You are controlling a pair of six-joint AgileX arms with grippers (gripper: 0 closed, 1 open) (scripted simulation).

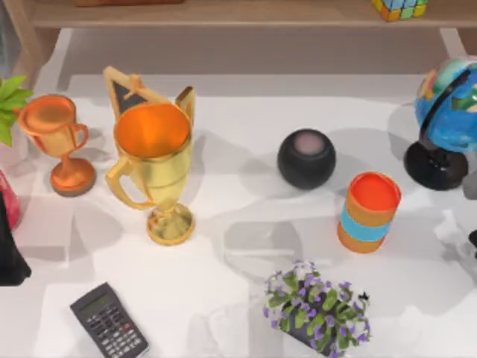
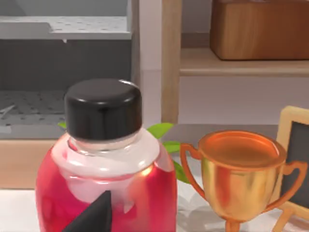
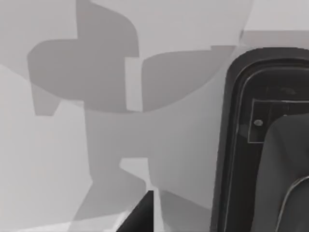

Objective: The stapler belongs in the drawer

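In the right wrist view a black object with a rounded rim and a grey upper part lies on the white table; I cannot tell whether it is the stapler. A dark tip of my right gripper sits close beside it. In the left wrist view, a grey compartment with a perforated floor and a wooden front stands behind the bottle; it looks like the drawer, open. My left gripper hangs just in front of a red bottle with a black cap, at the table's left edge.
A large gold trophy, a small copper trophy, a black round speaker, an orange-and-blue cup, a flower pot, a calculator and a globe stand on the white table. A wooden shelf runs along the back.
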